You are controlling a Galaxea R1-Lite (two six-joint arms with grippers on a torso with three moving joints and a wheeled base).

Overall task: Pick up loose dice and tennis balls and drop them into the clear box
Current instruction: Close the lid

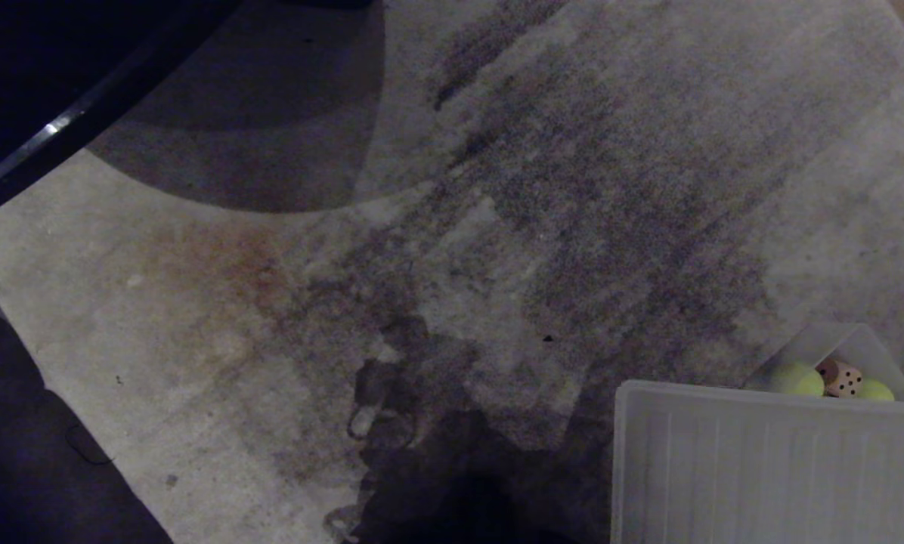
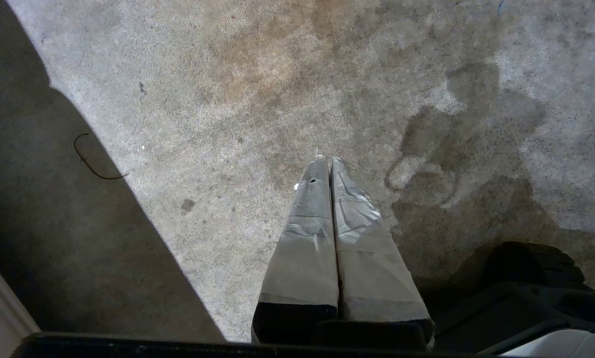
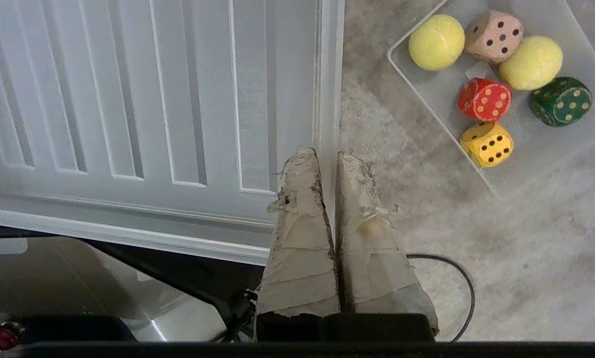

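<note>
Right gripper (image 3: pixel 327 155) clenched, empty, hanging over the ribbed panel's (image 3: pixel 128 99) edge. Left gripper (image 2: pixel 328 160) clenched too, over bare carpet (image 2: pixel 228 99). Clear box (image 3: pixel 546 149) holds two tennis balls (image 3: pixel 437 42) plus beige (image 3: pixel 494 36), red (image 3: pixel 484 99), green (image 3: pixel 560 101), yellow (image 3: pixel 487 144) dice.

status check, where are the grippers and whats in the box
Left gripper shut, empty, over bare carpet. Right gripper shut, empty, at the ribbed panel's edge. Clear box holds four dice, two tennis balls. No loose pieces in view.
</note>
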